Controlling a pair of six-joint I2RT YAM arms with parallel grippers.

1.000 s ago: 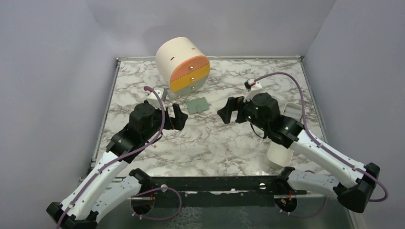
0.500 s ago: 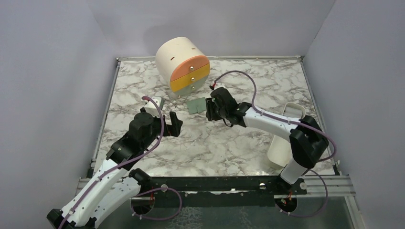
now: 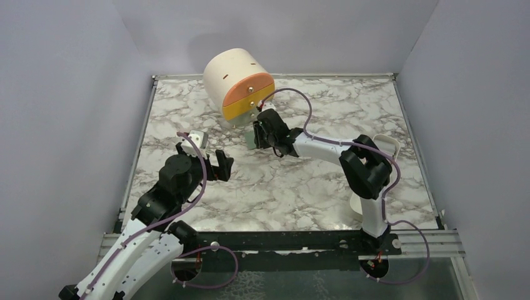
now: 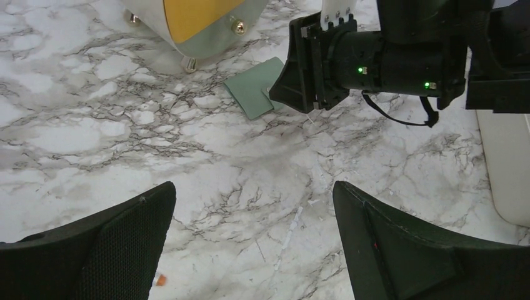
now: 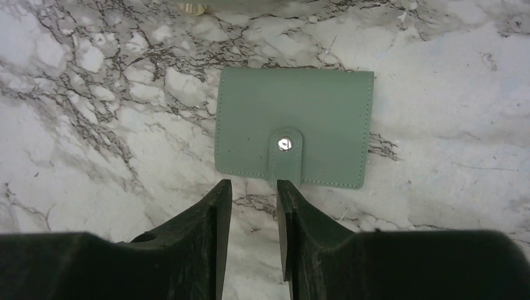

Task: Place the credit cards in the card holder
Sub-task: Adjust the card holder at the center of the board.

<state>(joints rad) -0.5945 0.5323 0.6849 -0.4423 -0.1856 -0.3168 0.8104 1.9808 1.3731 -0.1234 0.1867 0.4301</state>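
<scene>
Right wrist view: the wallet (image 5: 294,119) lies shut mid-frame, my right gripper (image 5: 253,185) narrowed but empty just below its snap tab (image 5: 285,145); my left gripper (image 4: 253,187) hangs spread wide. I judge I'm picking up the wallet, so next I must catch it.

No legible text or markings anywhere

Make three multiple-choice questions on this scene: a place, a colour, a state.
1. Where is the card holder? A on a shelf; B flat on the table beside the cylinder; C held aloft.
2. The cylinder's top drawer is: A blue; B orange; C black.
3. The card holder is: A snapped shut; B spread open; C on edge.
B, it lies on marble; B, its front shows orange; A, the snap tab crosses its edge.
</scene>
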